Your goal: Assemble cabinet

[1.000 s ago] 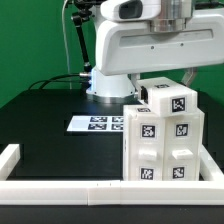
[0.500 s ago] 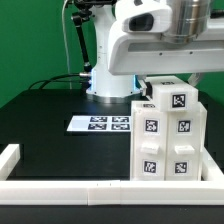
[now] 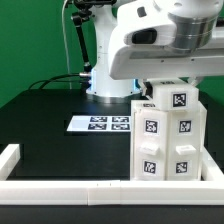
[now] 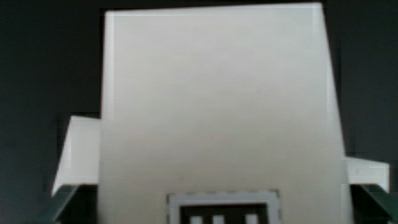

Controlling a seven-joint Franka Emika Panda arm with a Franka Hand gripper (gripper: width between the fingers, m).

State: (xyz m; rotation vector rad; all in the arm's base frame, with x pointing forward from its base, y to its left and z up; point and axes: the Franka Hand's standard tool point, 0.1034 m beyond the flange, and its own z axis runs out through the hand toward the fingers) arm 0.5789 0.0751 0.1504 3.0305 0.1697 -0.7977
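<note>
White cabinet [image 3: 165, 140] with black-and-white tags, black table [image 3: 50, 125]

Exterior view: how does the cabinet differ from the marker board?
The cabinet is a tall box standing upright; the marker board is a thin sheet lying flat. The cabinet's tags sit on its front panels and top block; the marker board's lie side by side, facing up. The cabinet stands at the exterior view's right by the front rail; the marker board lies farther back. Both are white with black-and-white square tags.

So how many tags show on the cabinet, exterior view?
5: one on the top block, four in two rows on the cabinet front; more may be hidden.
</note>
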